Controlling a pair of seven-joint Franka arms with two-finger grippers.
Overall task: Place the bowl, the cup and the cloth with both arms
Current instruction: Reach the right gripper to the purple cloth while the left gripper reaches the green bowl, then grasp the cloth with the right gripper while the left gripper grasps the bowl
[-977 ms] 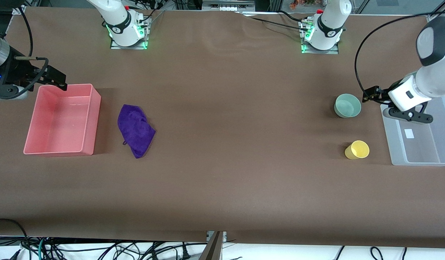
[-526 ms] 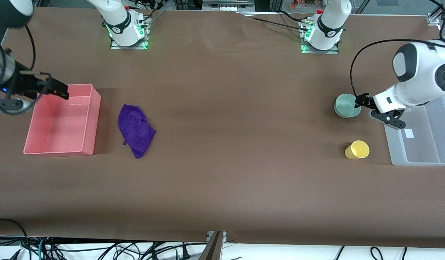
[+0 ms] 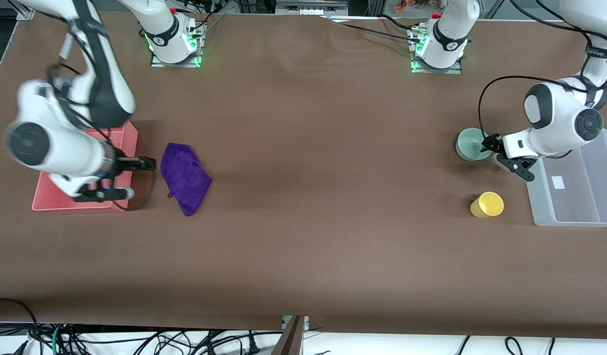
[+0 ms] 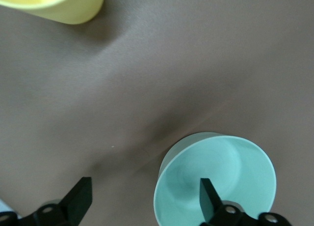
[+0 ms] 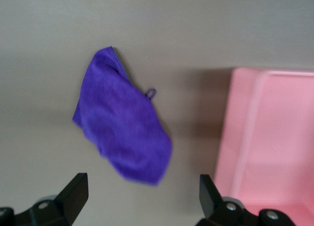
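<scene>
The pale green bowl (image 3: 471,144) stands toward the left arm's end of the table. My left gripper (image 3: 486,145) is open at its rim. In the left wrist view one finger (image 4: 208,201) is inside the bowl (image 4: 216,179) and the other (image 4: 81,199) is outside over the table. The yellow cup (image 3: 486,204) stands nearer the front camera than the bowl and also shows in the left wrist view (image 4: 64,5). The purple cloth (image 3: 185,177) lies crumpled beside the pink bin. My right gripper (image 3: 148,163) is open and empty, well above the table between bin and cloth (image 5: 122,132).
A pink bin (image 3: 61,204) sits at the right arm's end, partly hidden by the right arm; it also shows in the right wrist view (image 5: 274,137). A clear plastic tray (image 3: 574,197) sits at the left arm's end, beside the bowl and cup.
My right arm swung from the pink bin's outer end across the bin toward the cloth. My left gripper moved from over the clear tray to the bowl's rim.
</scene>
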